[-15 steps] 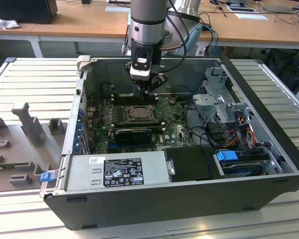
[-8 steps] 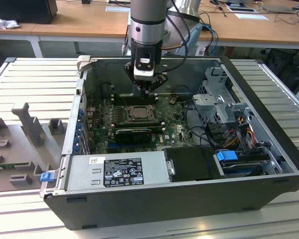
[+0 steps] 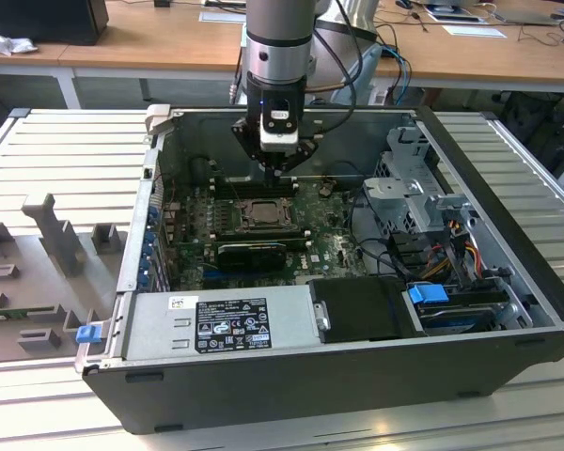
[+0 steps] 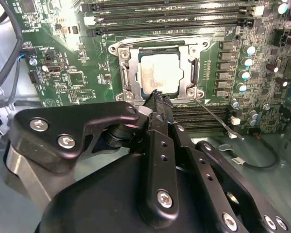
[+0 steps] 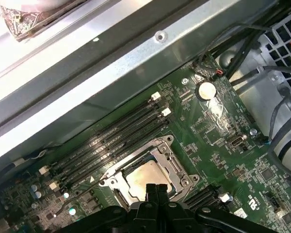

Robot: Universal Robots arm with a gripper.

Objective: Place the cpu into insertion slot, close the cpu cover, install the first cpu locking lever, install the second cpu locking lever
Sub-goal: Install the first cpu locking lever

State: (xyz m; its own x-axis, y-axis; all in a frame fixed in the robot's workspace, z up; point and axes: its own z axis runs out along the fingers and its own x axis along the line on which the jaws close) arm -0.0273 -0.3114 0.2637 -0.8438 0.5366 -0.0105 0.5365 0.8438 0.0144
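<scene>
The cpu [image 4: 160, 73] lies flat in the insertion slot [image 3: 261, 214], its pale silver face showing through the window of the cpu cover [image 4: 127, 73], which is folded down over it. In the first wrist view the cpu [image 5: 144, 176] and the cpu cover [image 5: 177, 167] look the same. A thin wire locking lever [image 4: 214, 117] sticks out from one socket corner, lying loose over the board. My gripper [image 4: 157, 96] hangs just above the socket's edge, shut with its fingertips together and nothing between them. It also shows as the gripper [image 3: 280, 169] and the gripper [image 5: 155, 187].
The motherboard sits deep in an open black computer case [image 3: 291, 376]. Long black memory slots [image 4: 169, 14] flank the socket. A power supply [image 3: 221, 319], a drive cage [image 3: 423, 193] and loose cables [image 3: 385, 244] crowd the case. A grey fixture [image 3: 52, 230] stands on the table.
</scene>
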